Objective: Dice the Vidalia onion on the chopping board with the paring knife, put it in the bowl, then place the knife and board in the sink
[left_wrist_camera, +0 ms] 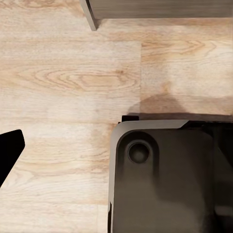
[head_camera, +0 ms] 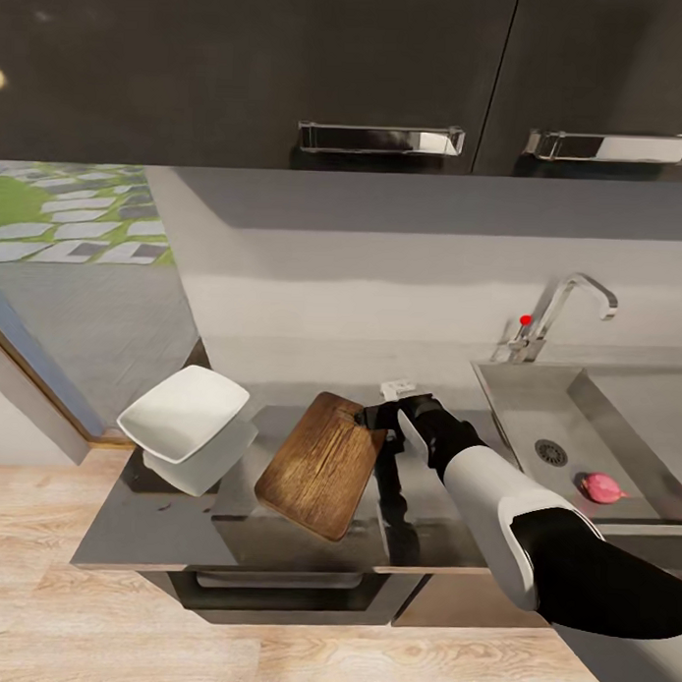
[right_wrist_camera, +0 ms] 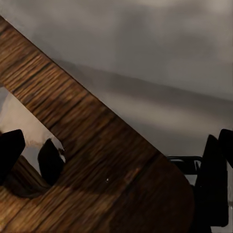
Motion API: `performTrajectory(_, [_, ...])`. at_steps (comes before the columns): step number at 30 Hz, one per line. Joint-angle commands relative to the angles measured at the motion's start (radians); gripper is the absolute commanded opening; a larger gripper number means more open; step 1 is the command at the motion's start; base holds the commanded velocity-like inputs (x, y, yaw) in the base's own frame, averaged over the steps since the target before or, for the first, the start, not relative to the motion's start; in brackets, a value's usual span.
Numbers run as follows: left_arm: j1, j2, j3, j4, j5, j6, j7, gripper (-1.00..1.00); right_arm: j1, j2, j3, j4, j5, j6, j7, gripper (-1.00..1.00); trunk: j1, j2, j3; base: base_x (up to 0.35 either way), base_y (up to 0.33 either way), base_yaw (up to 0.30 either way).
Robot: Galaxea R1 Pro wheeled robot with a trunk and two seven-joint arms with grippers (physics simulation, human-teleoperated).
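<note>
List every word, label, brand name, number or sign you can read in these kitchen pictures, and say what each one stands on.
None: no readable text in any view.
The chopping board, white bowl, sink, tap and cabinet handles carry no lettering.
The red dot on the tap is a plain knob, not a sign.
A small pale object behind the right gripper is too small to show any marks.

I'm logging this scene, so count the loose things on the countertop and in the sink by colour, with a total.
White: 2, the bowl and a small pale object behind the right gripper
Brown: 1, the chopping board, with the right pincer at its edge
Pink: 1, the onion in the sink
Total: 4
</note>
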Motion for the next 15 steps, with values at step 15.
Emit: performTrajectory(15, [0.001, 0.0, 0.001, -0.002, 0.002, -0.001, 0.0, 1.0, -0.001, 0.003, 0.004, 0.022, 0.045, 0.005, 0.019, 1.0, 0.001, -0.002, -0.002, 0.0, 0.0, 0.0])
